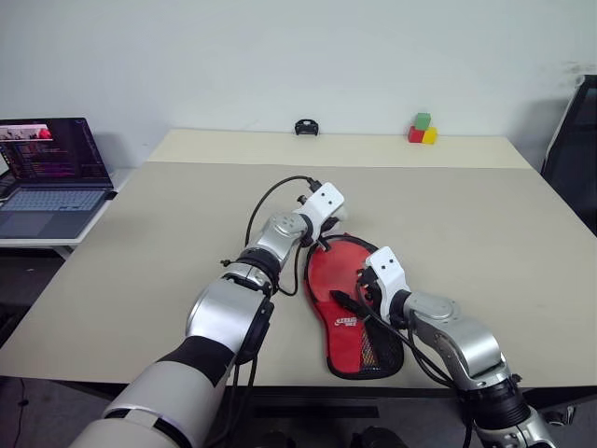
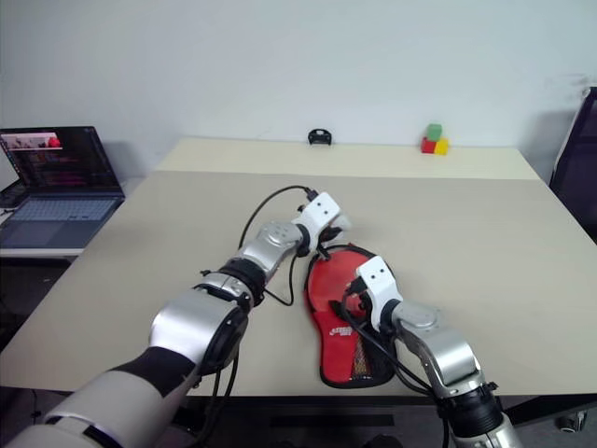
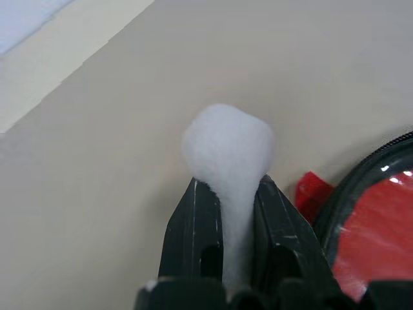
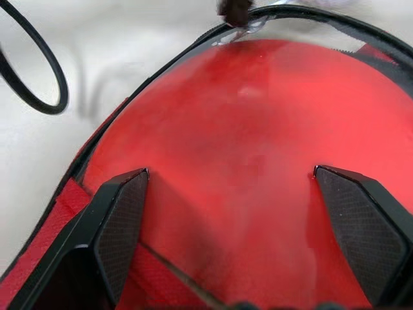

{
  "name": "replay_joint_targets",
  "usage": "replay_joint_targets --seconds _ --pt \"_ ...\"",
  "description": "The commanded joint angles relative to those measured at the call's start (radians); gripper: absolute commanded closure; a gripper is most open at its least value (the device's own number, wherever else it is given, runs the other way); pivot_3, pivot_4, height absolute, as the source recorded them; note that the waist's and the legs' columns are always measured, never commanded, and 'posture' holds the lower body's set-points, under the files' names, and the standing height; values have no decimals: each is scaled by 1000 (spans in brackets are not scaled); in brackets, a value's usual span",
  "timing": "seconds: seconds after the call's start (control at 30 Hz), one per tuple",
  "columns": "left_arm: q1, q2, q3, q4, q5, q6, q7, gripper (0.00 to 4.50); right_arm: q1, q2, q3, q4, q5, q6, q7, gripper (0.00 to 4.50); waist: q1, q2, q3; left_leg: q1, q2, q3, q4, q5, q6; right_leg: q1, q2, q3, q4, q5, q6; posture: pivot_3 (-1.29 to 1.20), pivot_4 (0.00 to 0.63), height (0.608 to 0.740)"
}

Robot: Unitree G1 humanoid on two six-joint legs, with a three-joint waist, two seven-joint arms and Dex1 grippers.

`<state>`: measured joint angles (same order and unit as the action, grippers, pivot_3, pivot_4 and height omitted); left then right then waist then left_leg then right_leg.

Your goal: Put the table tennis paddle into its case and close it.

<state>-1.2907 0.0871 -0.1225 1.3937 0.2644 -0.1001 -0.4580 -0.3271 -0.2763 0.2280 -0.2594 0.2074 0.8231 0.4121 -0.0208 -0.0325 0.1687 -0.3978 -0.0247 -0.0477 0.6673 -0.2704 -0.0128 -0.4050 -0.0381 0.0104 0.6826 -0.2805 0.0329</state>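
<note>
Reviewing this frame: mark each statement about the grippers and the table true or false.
1. The right gripper is open over the case. True.
2. The left gripper is open and holds nothing. False: it is shut on a white piece.
3. Coloured blocks stand at the table's far edge. True.
4. The laptop is closed. False: its lid is up and the screen is lit.

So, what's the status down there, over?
Left hand shut on a white tab at the case rim. Right hand open over its red face. Case flat on table, zip unclear. Nothing blocking.
</note>
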Motion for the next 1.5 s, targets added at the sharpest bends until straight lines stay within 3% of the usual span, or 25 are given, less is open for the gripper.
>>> replay_joint_targets --seconds 0.03,0.5,0.73,1.1,1.5 --pt "-78 -32 -14 -29 36 -62 60 4303 86 15 40 -5 5 113 -26 0 2 0 0 0 0 0 0 0 0 0 0 0 0 0 0 0 150 740" --pt "-214 -136 -21 -15 115 -76 225 4303 220 88 49 -193 16 231 -150 0 23 -1 0 -2 -1 -2 4 0 0 2 0 -4 0 1 2 0 150 740" --pt "-210 -190 -42 -13 151 -91 212 4303 253 98 47 -228 22 249 -177 0 22 -1 0 -2 -1 -2 4 0 0 2 0 -5 0 1 2 0 150 740" --pt "-150 -128 -101 -4 235 -70 198 4304 250 109 58 -221 24 247 -185 0 20 0 -1 -1 -1 -2 4 0 0 2 0 -4 0 1 2 0 150 740" --pt "-114 -121 -110 -1 248 -24 159 4304 237 98 54 -214 29 247 -174 0 15 0 -1 -1 0 -2 4 0 0 2 1 -4 0 1 2 0 150 740"
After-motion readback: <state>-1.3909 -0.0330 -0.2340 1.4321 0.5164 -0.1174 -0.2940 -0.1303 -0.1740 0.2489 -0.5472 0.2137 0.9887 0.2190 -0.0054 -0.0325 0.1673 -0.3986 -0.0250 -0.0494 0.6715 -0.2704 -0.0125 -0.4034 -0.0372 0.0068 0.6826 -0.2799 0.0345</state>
